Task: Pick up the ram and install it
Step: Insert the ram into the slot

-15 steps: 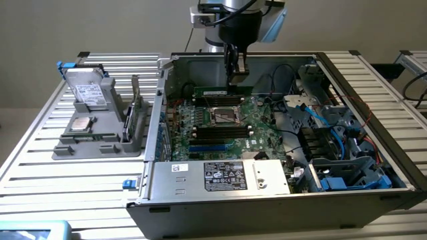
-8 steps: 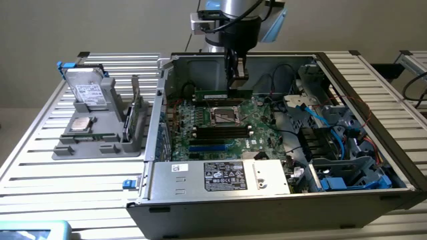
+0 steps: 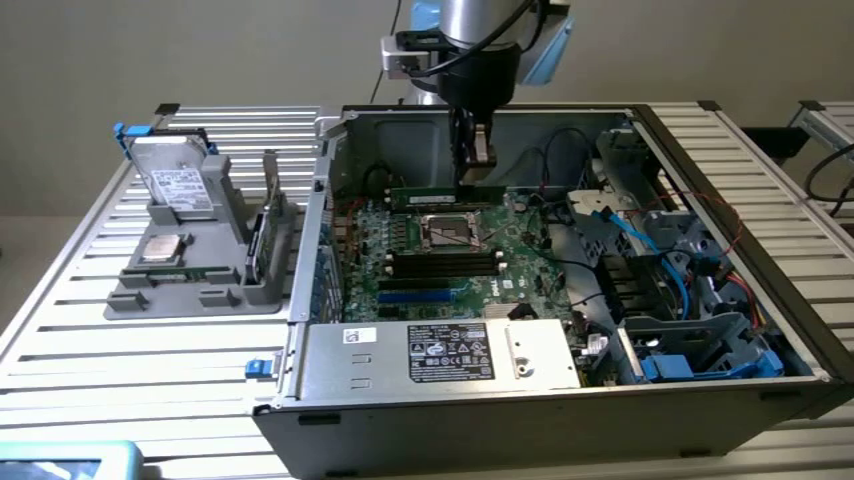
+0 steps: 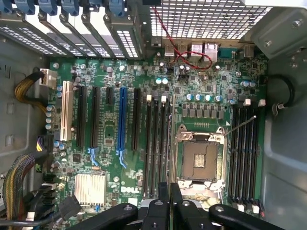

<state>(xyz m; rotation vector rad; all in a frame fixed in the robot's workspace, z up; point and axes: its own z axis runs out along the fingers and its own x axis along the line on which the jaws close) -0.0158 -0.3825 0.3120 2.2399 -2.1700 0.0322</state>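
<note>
The gripper [image 3: 477, 168] pinches the ram [image 3: 434, 197] on edge, its long axis parallel to the black memory slots [image 4: 156, 143] beneath, beside the empty processor socket [image 4: 201, 158].

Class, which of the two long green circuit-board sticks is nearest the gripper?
The green stick inside the open computer case, right at the gripper; the other stick stands in the grey holder outside.
</note>
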